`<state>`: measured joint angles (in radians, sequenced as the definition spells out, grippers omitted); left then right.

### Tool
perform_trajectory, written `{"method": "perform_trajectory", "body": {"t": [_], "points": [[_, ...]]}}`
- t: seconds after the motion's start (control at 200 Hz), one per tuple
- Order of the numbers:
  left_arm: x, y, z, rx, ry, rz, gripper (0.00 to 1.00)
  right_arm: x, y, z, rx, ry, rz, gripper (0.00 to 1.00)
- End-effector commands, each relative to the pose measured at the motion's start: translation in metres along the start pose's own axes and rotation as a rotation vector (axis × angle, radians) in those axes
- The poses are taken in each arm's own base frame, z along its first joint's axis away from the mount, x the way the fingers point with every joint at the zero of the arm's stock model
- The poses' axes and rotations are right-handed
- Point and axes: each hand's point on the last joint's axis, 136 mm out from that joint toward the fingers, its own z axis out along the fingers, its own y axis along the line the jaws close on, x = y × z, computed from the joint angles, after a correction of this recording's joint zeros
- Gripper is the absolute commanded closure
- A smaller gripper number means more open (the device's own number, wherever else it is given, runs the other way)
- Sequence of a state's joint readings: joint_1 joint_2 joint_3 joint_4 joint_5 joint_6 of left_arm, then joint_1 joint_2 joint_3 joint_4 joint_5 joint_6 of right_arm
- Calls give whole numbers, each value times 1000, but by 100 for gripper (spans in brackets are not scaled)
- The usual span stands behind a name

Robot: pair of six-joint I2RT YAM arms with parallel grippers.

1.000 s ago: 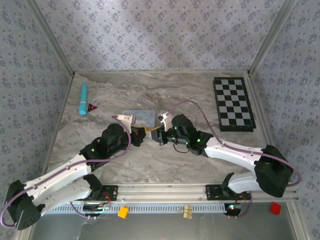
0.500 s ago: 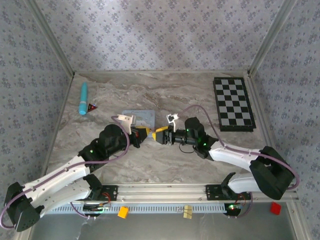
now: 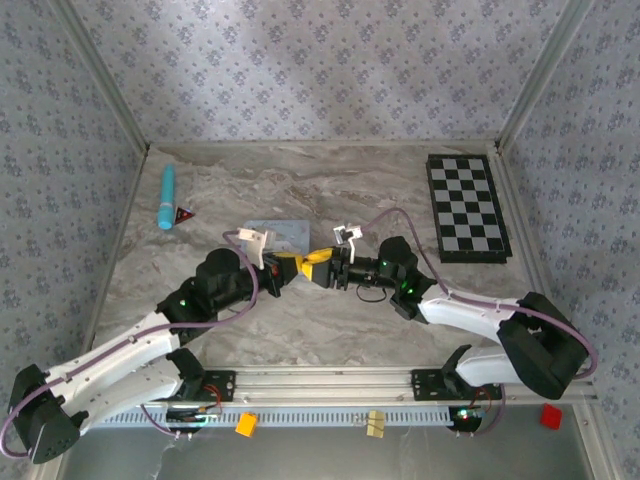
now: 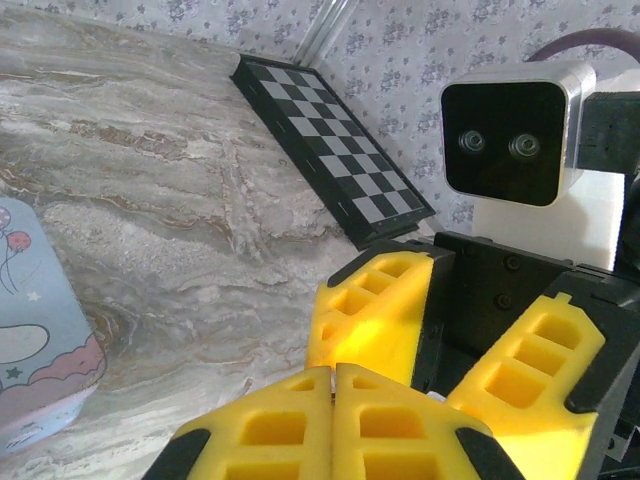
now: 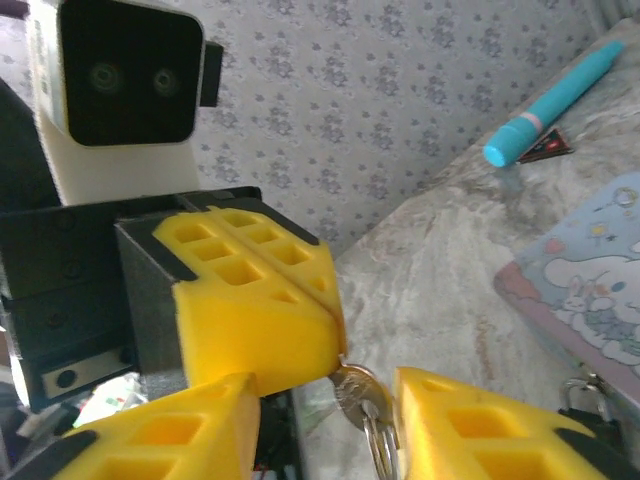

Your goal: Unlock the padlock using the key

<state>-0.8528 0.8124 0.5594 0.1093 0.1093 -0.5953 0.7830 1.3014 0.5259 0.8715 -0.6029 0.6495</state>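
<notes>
My left gripper (image 4: pixel 333 370) is shut, and its yellow fingertips pinch the blade of the key. The key's round silver head (image 5: pixel 358 395) and its ring (image 5: pixel 378 445) stick out of the seam between those tips in the right wrist view. My right gripper (image 5: pixel 325 395) is open, with one finger on each side of the key head; the head lies close to the right-hand finger (image 5: pixel 480 430). From above, the two grippers meet tip to tip, left (image 3: pixel 285 265) and right (image 3: pixel 318 266). A small dark padlock (image 5: pixel 578 398) with a metal shackle lies on the table by the tin, partly behind my finger.
The light-blue cartoon tin (image 3: pixel 282 232) lies just behind the grippers. A folded chessboard (image 3: pixel 468 207) sits at the back right. A teal pen (image 3: pixel 167 195) and a small red triangle (image 3: pixel 182 214) lie at the back left. Patterned walls close off three sides.
The right arm has risen a little and turned its gripper almost level. Its jaws now stand apart around the key head. The left gripper has stayed shut and hardly moved.
</notes>
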Motion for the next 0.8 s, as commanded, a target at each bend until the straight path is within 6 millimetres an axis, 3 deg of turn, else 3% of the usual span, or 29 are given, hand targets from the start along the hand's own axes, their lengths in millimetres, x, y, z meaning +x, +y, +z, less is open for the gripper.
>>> {"method": "perform_trajectory", "body": {"t": [0.0, 0.27, 0.675, 0.795], "points": [[-7, -14, -5, 70, -27, -1, 100, -5, 9, 1, -55, -12, -17, 66], [-10, -15, -8, 87, -40, -10, 100, -3, 9, -1, -67, -1, -14, 76], [-6, -28, -12, 177, -25, 13, 100, -8, 27, -3, -165, 7, -8, 100], [-6, -25, -13, 168, -24, 19, 100, -8, 26, -5, -155, 9, -6, 100]]}}
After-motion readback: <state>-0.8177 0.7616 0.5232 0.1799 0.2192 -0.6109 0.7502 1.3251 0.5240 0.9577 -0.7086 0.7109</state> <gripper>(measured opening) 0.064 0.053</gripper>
